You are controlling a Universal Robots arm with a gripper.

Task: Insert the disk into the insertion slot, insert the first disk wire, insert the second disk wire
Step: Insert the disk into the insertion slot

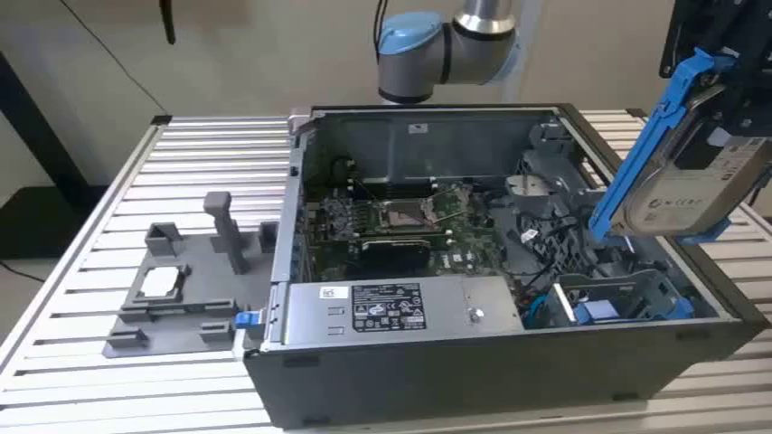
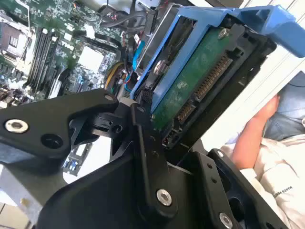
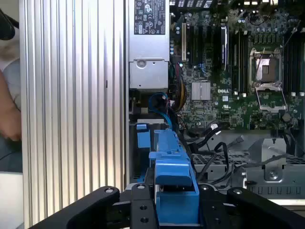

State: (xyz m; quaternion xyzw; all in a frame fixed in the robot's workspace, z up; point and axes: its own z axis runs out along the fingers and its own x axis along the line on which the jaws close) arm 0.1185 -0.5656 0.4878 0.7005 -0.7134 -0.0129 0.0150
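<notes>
Hovering with the load aloft; no insertion made yet

I see my black two-fingered gripper [image 1: 728,122] closed on the flat, silver-grey, white-labelled disk [image 1: 690,192], which is clipped in a bright blue plastic frame; in both wrist views the black jaws press that frame from either side. The disk hangs tilted, nearly on edge, in the air above the exterior view's right end of the black metal computer case [image 1: 483,380]; it touches nothing but the gripper. Below it lies the rectangular grey metal insertion slot [image 1: 621,291], with blue plastic parts inside and no drive in it. Loose black cables [image 1: 545,242] lie between the slot and the green motherboard [image 1: 399,226]; I cannot tell which are the disk wires. By my reading all three steps are left: the disk is not seated; neither wire is plugged in. A person's bare forearm [image 2: 252,136] shows beyond the disk in the second wrist view.
</notes>
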